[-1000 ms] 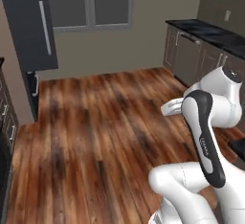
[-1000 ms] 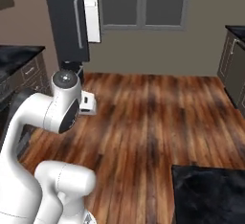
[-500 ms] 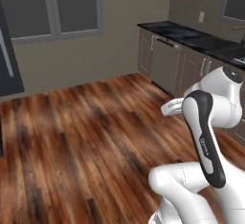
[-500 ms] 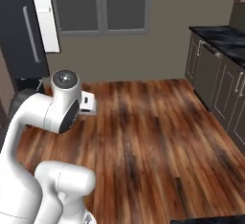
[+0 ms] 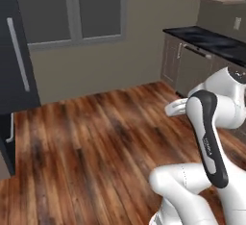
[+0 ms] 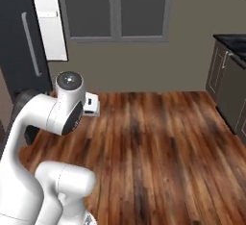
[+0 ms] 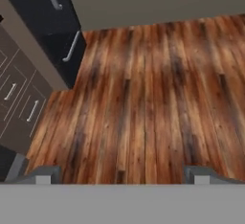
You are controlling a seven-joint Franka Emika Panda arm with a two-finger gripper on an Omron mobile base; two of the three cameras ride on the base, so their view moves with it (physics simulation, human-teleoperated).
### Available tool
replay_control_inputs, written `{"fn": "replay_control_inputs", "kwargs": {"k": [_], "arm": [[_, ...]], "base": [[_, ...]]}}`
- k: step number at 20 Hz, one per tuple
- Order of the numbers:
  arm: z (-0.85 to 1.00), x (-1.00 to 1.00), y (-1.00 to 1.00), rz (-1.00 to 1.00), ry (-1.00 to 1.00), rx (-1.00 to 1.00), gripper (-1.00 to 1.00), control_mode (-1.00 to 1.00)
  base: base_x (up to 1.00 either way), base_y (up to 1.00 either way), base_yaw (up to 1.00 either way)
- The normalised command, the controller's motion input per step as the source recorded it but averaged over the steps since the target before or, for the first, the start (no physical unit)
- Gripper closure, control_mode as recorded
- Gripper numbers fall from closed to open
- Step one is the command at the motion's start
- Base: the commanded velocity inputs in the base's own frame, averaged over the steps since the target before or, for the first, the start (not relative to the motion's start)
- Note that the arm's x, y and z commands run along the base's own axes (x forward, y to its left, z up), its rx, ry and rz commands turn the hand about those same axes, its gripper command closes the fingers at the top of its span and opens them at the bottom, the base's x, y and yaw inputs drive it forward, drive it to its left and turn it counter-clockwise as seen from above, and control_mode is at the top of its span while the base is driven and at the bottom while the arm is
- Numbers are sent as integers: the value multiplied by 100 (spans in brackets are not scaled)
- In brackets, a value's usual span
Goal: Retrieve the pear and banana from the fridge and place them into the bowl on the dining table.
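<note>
Charcoal fridge (image 5: 14,51) at far left, over plank floor (image 5: 96,142).

Tall matte slab with long grey bar handle, standing at left in both base views; door (image 6: 48,17) swung out, pale inside. Glossy brown wood boards across the middle. Gripper (image 7: 122,174) over bare floor, jaws spread wide, holding nothing. Black-topped counter (image 5: 211,39) at right.

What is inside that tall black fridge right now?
That can't be told. The fridge shows only its dark front and grey handle. In the right base view a pale door panel stands beside it, but no shelves or fruit are visible.
</note>
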Motion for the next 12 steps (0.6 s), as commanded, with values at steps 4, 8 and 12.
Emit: {"fn": "replay_control_inputs", "kwargs": {"k": [4, 8, 12], "arm": [[0, 0, 0, 0, 0, 0, -100, 100], [0, 0, 0, 0, 0, 0, -100, 100], [0, 0, 0, 0, 0, 0, -100, 100]], "base": [[100, -5, 43], [100, -18, 44], [100, -32, 44]]}}
